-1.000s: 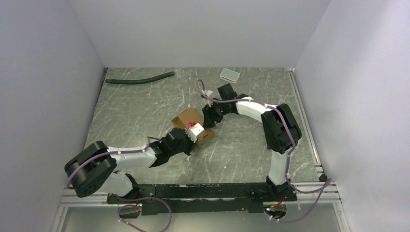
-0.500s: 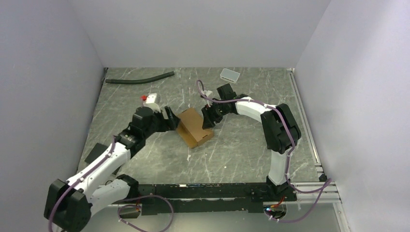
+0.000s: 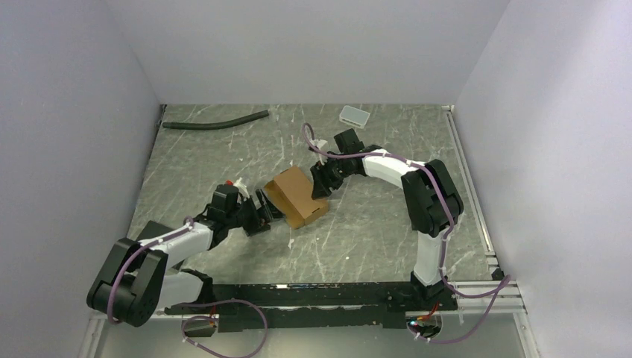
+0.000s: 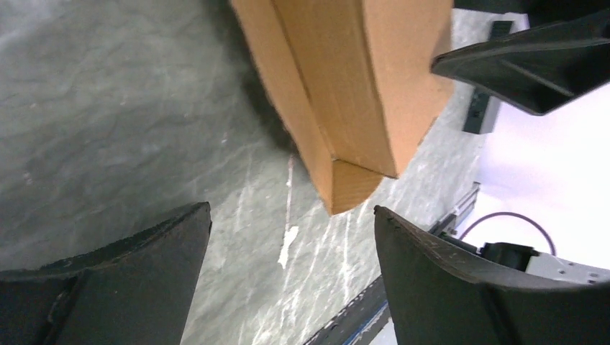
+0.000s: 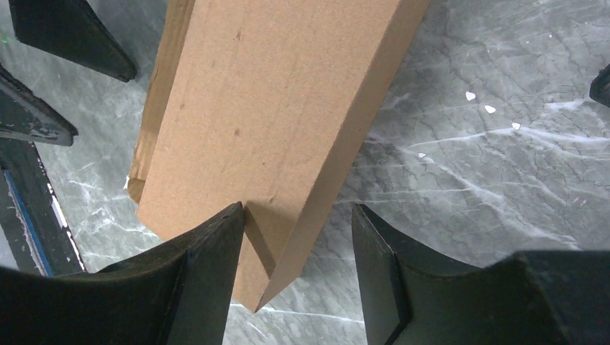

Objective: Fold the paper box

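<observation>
The paper box (image 3: pixel 298 195) is a brown oblong carton lying mid-table. In the left wrist view the paper box (image 4: pixel 345 93) lies ahead of my left gripper (image 4: pixel 291 215), which is wide open with only table between its fingers. From above, the left gripper (image 3: pixel 266 207) sits just left of the carton, not touching it. My right gripper (image 3: pixel 322 183) is at the carton's far right end. In the right wrist view the right gripper (image 5: pixel 296 208) is open around a corner of the paper box (image 5: pixel 266 108). Its left finger (image 5: pixel 208 273) rests against the cardboard and the other stands apart.
A black hose (image 3: pixel 216 121) lies at the back left. A small white-grey tray (image 3: pixel 355 115) sits at the back centre. The black rail (image 3: pixel 313 294) with the arm bases runs along the near edge. White walls close in three sides.
My left gripper opened, left the carton's near side, swung out to the left and came back beside its left end. The carton now lies flatter. The right arm has not moved.
</observation>
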